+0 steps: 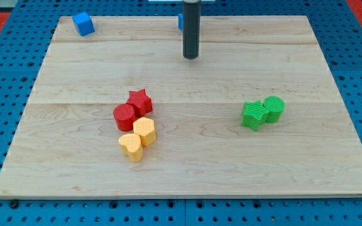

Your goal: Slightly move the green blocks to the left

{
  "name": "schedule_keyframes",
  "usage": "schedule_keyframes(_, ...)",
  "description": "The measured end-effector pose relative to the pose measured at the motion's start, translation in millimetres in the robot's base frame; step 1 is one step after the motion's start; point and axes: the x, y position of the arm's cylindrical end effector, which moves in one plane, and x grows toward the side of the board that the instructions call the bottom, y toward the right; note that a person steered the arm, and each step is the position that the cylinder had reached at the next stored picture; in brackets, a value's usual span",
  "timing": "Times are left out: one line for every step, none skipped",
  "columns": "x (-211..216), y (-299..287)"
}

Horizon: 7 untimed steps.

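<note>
Two green blocks on the wooden board's (187,182) right half, touching: green star block (254,115) on the view's left, green cylinder (274,108) just to its upper right. Bare wood to the left of the green pair, up to a cluster well apart: red star block (139,100), red cylinder (124,117), yellow hexagonal block (144,130), yellow heart block (131,147), all pressed close together. Far up and left of the green pair, blue cube (83,24) near the board's corner. Up and left of the green pair, well apart, my tip (190,57): plain rod end, upright, touching no block, no jaws to open or close. Behind the rod, second blue block (180,22) mostly hidden, shape unclear. Rod's upper part cut off at the view's top.
</note>
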Motion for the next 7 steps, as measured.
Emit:
schedule_keyframes(8,7)
schedule_keyframes(8,7)
schedule_keyframes(8,7)
schedule_keyframes(8,7)
schedule_keyframes(10,7)
schedule_keyframes(1,10)
schedule_keyframes(13,125)
